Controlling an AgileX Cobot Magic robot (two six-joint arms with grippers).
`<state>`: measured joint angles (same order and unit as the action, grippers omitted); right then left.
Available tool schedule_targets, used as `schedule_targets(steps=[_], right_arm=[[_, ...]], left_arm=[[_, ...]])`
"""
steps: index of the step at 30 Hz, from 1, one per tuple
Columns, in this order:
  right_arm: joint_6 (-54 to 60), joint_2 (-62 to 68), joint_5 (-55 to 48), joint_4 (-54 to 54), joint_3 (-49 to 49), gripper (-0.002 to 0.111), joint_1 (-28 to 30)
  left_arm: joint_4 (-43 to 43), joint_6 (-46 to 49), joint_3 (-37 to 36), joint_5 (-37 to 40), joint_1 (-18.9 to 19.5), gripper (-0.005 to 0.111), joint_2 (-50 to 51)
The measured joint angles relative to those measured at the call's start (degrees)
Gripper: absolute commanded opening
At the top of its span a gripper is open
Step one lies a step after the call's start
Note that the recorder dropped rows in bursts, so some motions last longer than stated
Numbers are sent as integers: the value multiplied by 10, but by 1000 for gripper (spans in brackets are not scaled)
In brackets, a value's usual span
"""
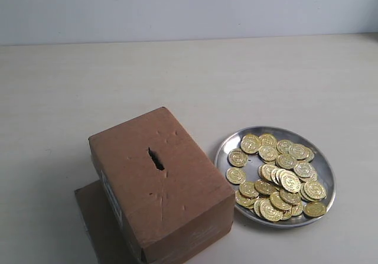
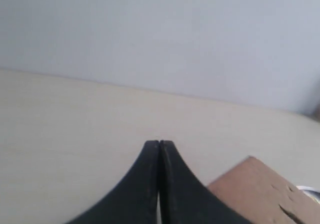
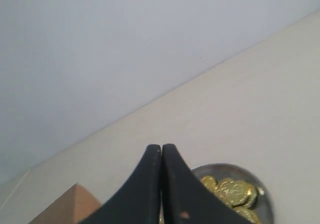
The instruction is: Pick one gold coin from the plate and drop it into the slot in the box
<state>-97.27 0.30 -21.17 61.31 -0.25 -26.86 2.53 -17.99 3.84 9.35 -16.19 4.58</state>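
Note:
A brown cardboard box (image 1: 162, 184) stands at the front left of the pale table, with a short ragged dark slot (image 1: 156, 159) in its dented top. To its right lies a shiny silver plate (image 1: 224, 150) heaped with several gold coins (image 1: 282, 178). Neither arm shows in the exterior view. My left gripper (image 2: 159, 143) is shut with nothing in it, and a corner of the box (image 2: 260, 189) lies beside it. My right gripper (image 3: 161, 147) is also shut and empty, with the plate (image 3: 265, 196) and some coins (image 3: 235, 191) behind its fingers.
A flat brown cardboard sheet (image 1: 97, 217) lies under the box and sticks out at its left. A pale wall (image 1: 189, 7) rises behind the table's far edge.

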Motion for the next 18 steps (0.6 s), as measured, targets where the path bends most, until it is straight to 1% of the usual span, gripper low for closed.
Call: schedule_targets(steps=[2, 3, 4, 6, 8, 11, 18], right_arm=[[0, 0, 0, 0, 0, 0, 40], [0, 0, 0, 0, 0, 0, 86], [0, 0, -1, 0, 0, 0, 125], [0, 0, -2, 0, 0, 0, 177], [0, 0, -2, 0, 0, 0, 209], [0, 0, -2, 0, 0, 0, 247], [0, 0, -2, 0, 0, 0, 253]], left_arm=[[0, 0, 0, 0, 34, 0, -21], [0, 0, 0, 0, 58, 0, -37], [0, 0, 0, 0, 72, 0, -42], [0, 0, 0, 0, 91, 0, -42], [0, 0, 0, 0, 102, 0, -42], [0, 0, 0, 0, 114, 0, -42], [0, 0, 0, 1, 116, 0, -42]])
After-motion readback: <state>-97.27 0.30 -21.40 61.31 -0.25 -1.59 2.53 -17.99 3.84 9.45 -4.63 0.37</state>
